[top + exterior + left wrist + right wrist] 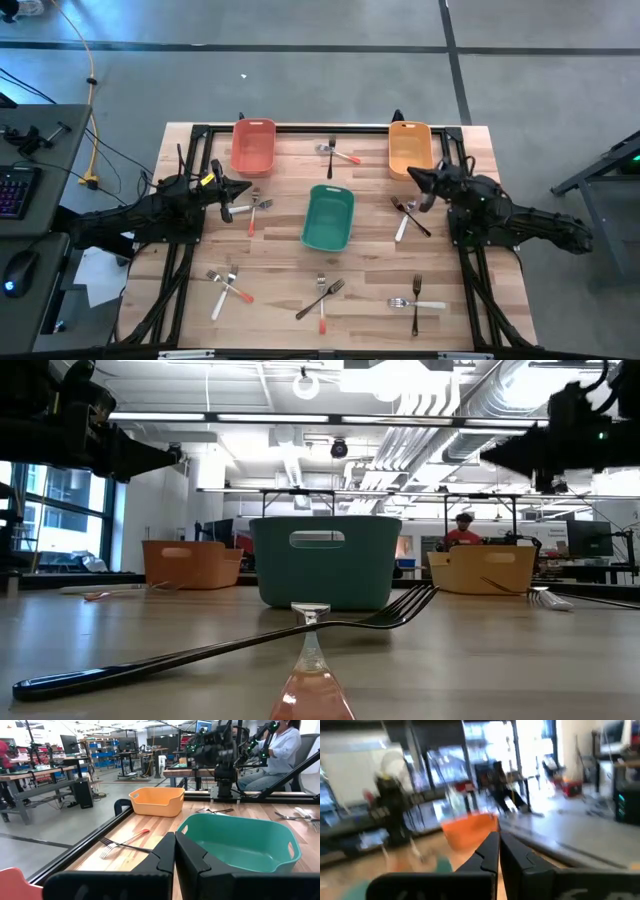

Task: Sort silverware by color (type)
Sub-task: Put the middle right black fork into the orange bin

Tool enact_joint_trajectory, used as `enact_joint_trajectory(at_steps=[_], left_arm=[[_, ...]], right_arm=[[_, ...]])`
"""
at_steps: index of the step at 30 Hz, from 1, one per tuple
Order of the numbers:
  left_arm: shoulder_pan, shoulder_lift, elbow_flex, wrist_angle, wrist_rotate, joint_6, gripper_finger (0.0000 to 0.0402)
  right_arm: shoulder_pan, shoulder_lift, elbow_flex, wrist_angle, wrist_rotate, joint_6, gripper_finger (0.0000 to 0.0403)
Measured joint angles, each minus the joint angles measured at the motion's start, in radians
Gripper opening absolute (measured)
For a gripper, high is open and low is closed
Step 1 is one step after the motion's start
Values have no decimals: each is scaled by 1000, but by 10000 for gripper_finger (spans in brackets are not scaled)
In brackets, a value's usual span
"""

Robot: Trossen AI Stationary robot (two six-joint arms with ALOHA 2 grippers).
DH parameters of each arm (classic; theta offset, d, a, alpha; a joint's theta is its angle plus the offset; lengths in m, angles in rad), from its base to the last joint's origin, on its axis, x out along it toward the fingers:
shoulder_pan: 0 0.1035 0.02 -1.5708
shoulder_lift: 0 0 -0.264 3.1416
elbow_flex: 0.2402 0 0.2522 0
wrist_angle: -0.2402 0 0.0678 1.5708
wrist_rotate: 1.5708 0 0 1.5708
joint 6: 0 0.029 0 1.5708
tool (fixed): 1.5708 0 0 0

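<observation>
A dark-handled fork (230, 645) is lying nearest the low camera, its long axis slanting, tines toward the teal bin (328, 217), crossing an orange-red-handled piece (312, 685). The other silverware (405, 217) is sitting scattered in crossed pairs around the table (280, 270). The left gripper (246, 190) and right gripper (412, 175) are hovering fully closed, holding nothing.
</observation>
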Motion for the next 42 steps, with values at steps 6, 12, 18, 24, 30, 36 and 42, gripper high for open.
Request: enact_joint_trajectory(at_steps=[6, 12, 18, 24, 30, 36, 42], left_arm=[[0, 0, 0, 1, 0, 0, 0], [0, 0, 0, 8, 0, 0, 0], [0, 0, 0, 8, -45, 0, 0], [0, 0, 0, 9, -54, -2, 0], [0, 6, 0, 8, -53, -41, 0], [0, 37, 0, 9, -52, -47, 0], [0, 77, 0, 9, -52, -46, 0]], right_arm=[[1, 94, 38, 106, -180, 38, 0], [3, 289, 153, -144, -136, 170, 0], [17, 490, 247, -410, -96, 305, 14], [67, 652, 347, -598, -77, 417, 72], [119, 791, 431, -744, -53, 486, 124], [139, 949, 489, -784, -18, 519, 155], [139, 1097, 565, -832, -16, 513, 195]])
